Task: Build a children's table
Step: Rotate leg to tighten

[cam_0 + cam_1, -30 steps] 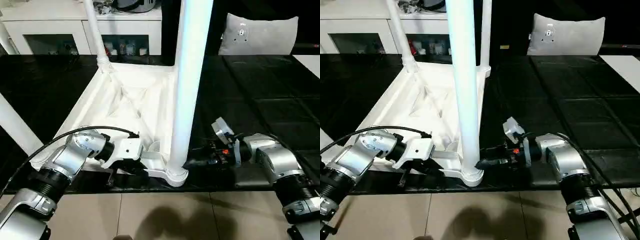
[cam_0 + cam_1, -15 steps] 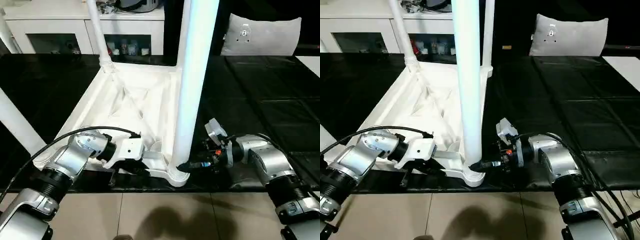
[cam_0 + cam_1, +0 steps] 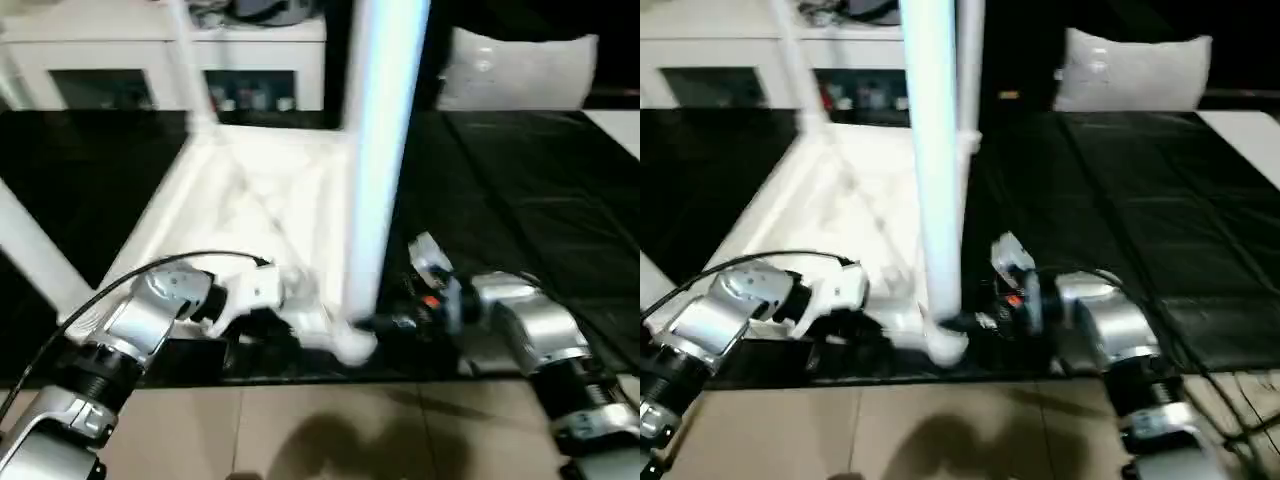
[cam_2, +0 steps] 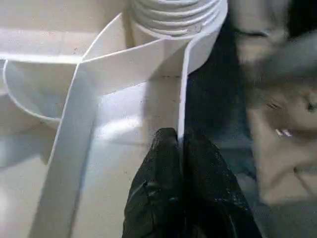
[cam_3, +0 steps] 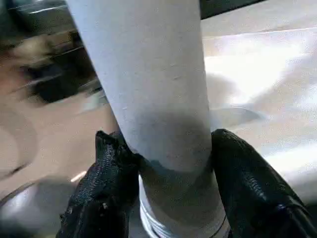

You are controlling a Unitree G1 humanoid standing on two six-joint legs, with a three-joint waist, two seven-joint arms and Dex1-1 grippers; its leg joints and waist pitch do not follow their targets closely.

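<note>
Two silver forearms reach in low from the near edge toward the near right corner of the upturned children's table [image 3: 250,205]. The left gripper [image 4: 180,144] slants downward, its two black fingers pinched together on the thin upright rim wall of the top, just beside the threaded corner socket. The right gripper [image 5: 168,153] comes in level from the other side, and its fingers [image 5: 106,163] sit on either side of the near leg [image 3: 385,150] right above the socket, pressed against the leg and holding it.

The table top lies with its ribbed underside up on a black mat [image 3: 520,190], its near right corner at the mat's front edge, where the beige tiled floor [image 3: 330,430] begins. The held leg rises out of that corner and runs out past the top of the head views. A second leg [image 3: 30,255] stands at the near left corner, and two more [image 3: 790,70] at the far corners.

Beyond the mat stand a white cabinet [image 3: 110,60] with glass doors and a grey cushion [image 3: 515,70].

Compared with a second ago, the right forearm has swung inward toward the leg, so the gripper now sits closer around the leg's base, while the left gripper's pinch on the rim is unchanged.
</note>
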